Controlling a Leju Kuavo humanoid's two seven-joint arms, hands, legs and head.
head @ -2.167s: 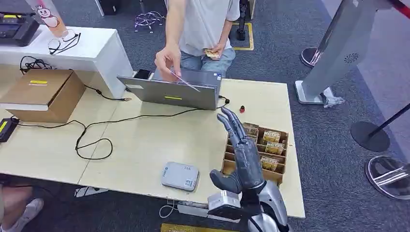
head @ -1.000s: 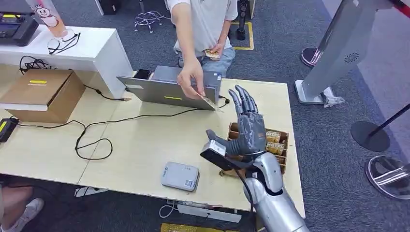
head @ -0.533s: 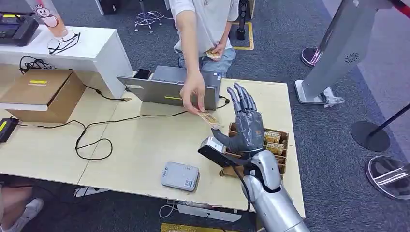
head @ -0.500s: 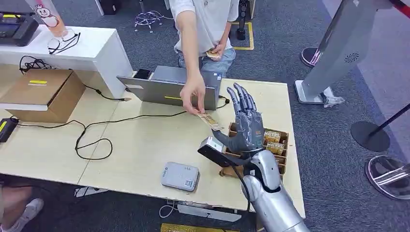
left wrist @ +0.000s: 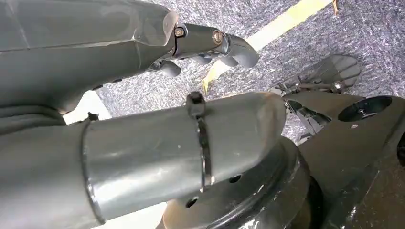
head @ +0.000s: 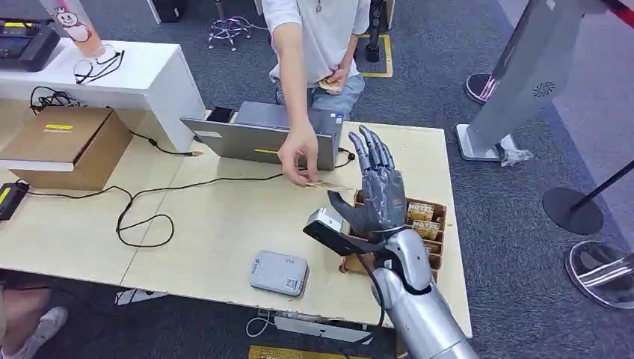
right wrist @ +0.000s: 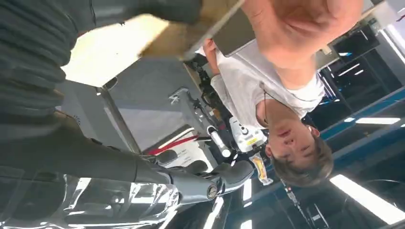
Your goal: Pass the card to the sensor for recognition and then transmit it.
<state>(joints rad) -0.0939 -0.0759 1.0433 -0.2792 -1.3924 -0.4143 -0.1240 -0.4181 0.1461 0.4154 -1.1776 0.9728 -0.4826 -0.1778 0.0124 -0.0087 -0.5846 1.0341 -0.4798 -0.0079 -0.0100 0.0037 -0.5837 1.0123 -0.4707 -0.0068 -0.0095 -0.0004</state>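
My right hand (head: 377,193) is raised over the table's right part, its fingers spread and pointing away from me, the thumb toward the left. A person's hand (head: 299,155) holds a tan card (head: 323,183) nearly flat, its tip close to my thumb. In the right wrist view the card (right wrist: 184,34) lies beside my dark thumb, with the person's hand (right wrist: 296,24) still on it; I cannot tell if my thumb touches it. The grey card sensor (head: 278,272) lies near the table's front edge, left of my arm. My left hand (left wrist: 215,43) hangs over the carpet, holding nothing.
A wooden box of cards (head: 422,221) sits just right of my right hand. A grey laptop (head: 262,138) stands at the table's far side, a cardboard box (head: 67,142) at the left, black cables (head: 142,217) across the middle. A grey kiosk stand (head: 523,82) is at the right.
The person's hand has come down from the laptop and brought the card to my right thumb, now tilted flatter. My right hand has moved down and sideways and stayed spread.
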